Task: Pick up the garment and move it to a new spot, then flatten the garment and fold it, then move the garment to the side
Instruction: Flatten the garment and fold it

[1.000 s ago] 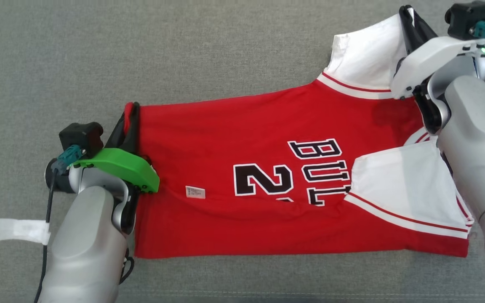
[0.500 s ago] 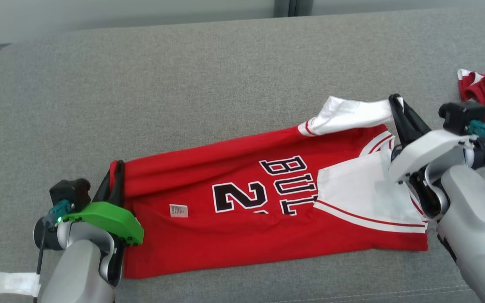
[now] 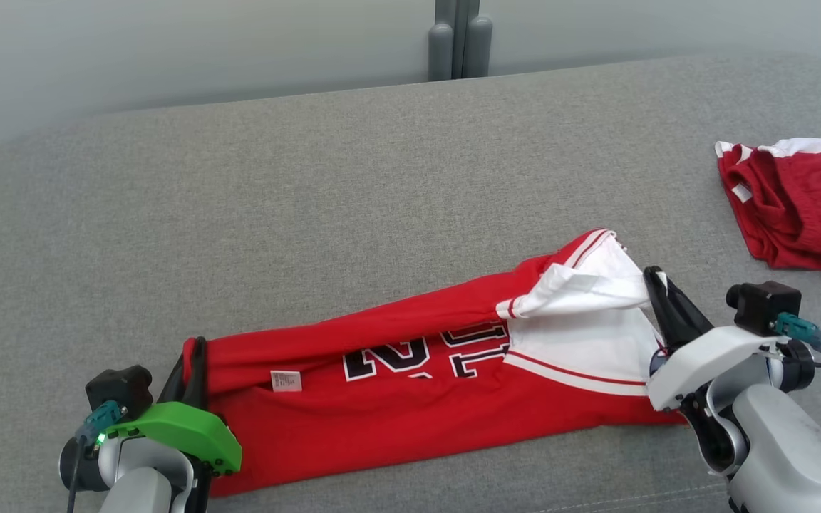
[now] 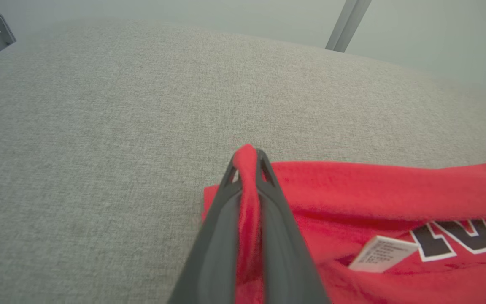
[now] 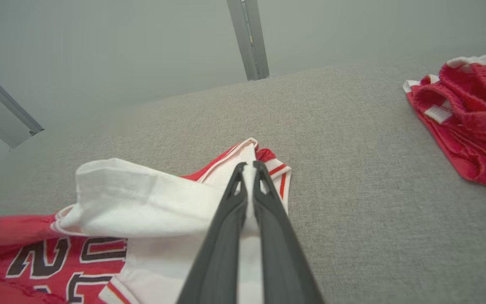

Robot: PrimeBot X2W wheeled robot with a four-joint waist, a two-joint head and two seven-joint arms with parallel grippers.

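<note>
The red jersey lies lengthwise along the near edge of the grey surface, its far long side rolled over toward the near edge and partly covering the black lettering. The left gripper is closed tight on a fold of the red hem, near the far-left corner. The right gripper is closed tight on white fabric at the sleeve end, toward the near-right corner. A white label shows near the hem. A crumpled red garment lies at the right edge, well apart from the jersey.
</note>
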